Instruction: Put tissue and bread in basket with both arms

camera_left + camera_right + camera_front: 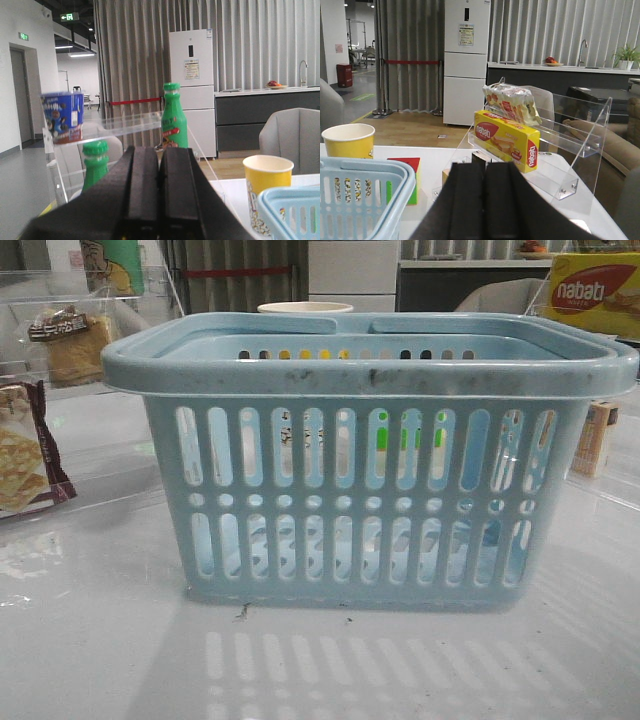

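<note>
The basket stands nearest the front camera, and through its slots no dark tissue pack can be made out with certainty, so where the tissue lies cannot be told. The bread sits on a clear shelf behind and left of the basket, above a cracker packet. The left gripper and right gripper have their fingers pressed together on nothing, raised on the near side of the basket, so the task seems barely begun: next each must spread and reach its item.

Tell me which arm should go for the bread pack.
Left, probably: the bread sits left of the basket, on that arm's side. The left gripper is shut and must open first.
</note>
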### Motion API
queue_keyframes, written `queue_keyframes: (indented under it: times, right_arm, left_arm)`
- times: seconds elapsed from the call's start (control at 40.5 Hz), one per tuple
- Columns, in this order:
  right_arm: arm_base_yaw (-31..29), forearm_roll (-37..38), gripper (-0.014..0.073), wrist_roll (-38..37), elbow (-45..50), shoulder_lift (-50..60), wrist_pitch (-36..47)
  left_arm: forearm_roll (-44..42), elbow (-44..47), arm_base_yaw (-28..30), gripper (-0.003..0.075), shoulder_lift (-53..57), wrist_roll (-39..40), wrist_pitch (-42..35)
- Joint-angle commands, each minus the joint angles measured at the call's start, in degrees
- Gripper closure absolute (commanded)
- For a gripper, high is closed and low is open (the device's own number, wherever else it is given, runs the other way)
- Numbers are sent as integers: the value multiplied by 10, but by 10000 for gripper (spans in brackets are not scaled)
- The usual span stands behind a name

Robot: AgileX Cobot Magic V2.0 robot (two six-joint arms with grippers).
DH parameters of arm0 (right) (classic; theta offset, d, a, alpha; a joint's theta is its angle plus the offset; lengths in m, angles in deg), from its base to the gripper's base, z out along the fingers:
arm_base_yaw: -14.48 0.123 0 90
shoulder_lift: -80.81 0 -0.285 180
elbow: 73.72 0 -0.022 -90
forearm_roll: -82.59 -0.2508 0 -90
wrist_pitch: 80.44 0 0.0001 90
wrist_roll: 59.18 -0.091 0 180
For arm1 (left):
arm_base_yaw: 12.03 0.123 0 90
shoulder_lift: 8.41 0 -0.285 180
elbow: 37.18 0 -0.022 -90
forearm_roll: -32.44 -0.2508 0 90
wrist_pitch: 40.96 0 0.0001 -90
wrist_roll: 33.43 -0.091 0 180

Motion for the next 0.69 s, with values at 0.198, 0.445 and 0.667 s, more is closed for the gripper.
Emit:
queue_keyframes:
  times: [0.198, 0.445, 0.667]
  right_arm:
    - [-3, 4, 537, 5, -175, -166, -137]
    - [-3, 4, 537, 5, -158, -246, -189]
    - [-3, 4, 533, 5, -127, -299, -196]
  left_arm:
    - [9, -189, 2, 623, -148, 2, 149]
    - [11, -171, 2, 623, -214, 2, 213]
    - [23, -132, 2, 599, -253, 2, 212]
